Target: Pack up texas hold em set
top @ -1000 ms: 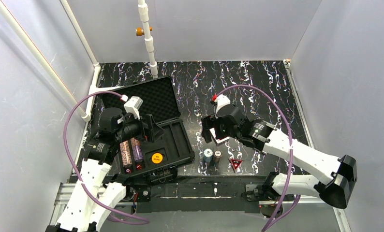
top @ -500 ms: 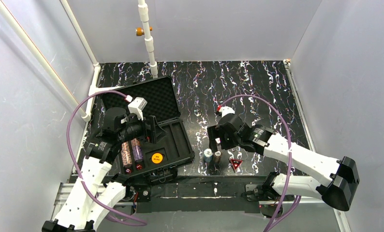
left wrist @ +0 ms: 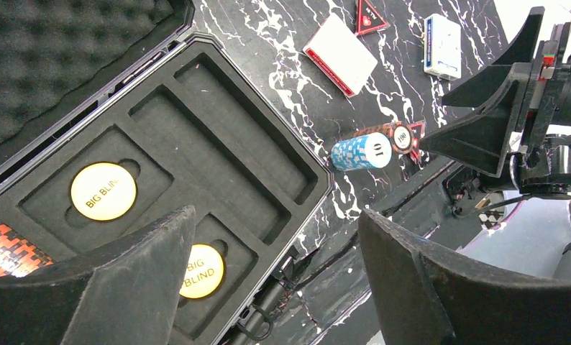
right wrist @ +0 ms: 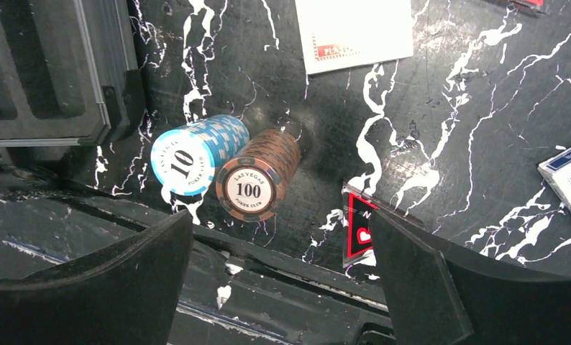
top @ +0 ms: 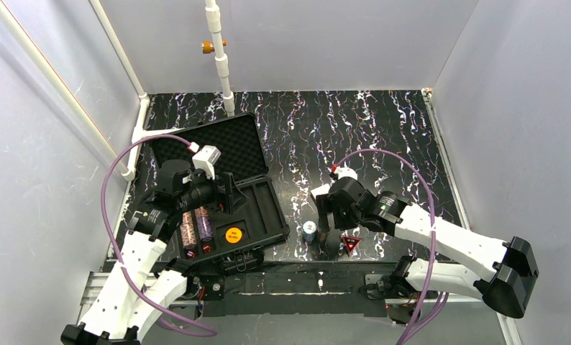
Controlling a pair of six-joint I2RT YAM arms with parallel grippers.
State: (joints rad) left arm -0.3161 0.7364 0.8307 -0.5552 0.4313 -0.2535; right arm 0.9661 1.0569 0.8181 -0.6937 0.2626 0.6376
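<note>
The black case (top: pixel 257 208) lies open at the near left of the table (top: pixel 383 129). Its foam lid (top: pixel 218 147) is laid back, and two chip stacks (top: pixel 189 230) and two orange discs (left wrist: pixel 103 190) sit in its slotted tray. Just right of the case's corner, a blue chip stack (right wrist: pixel 196 154) and a brown chip stack (right wrist: pixel 257 183) stand upright, touching, close to the table's front edge. The red triangle (right wrist: pixel 358 230) sits beside them. The right gripper (right wrist: pixel 279 237) hangs over the brown stack with its jaws spread wide, clasping nothing. The left gripper (left wrist: pixel 275 215) hovers over the tray, likewise released and empty. The red deck (left wrist: pixel 340 54) and blue deck (left wrist: pixel 441 46) lie farther back on open tabletop.
</note>
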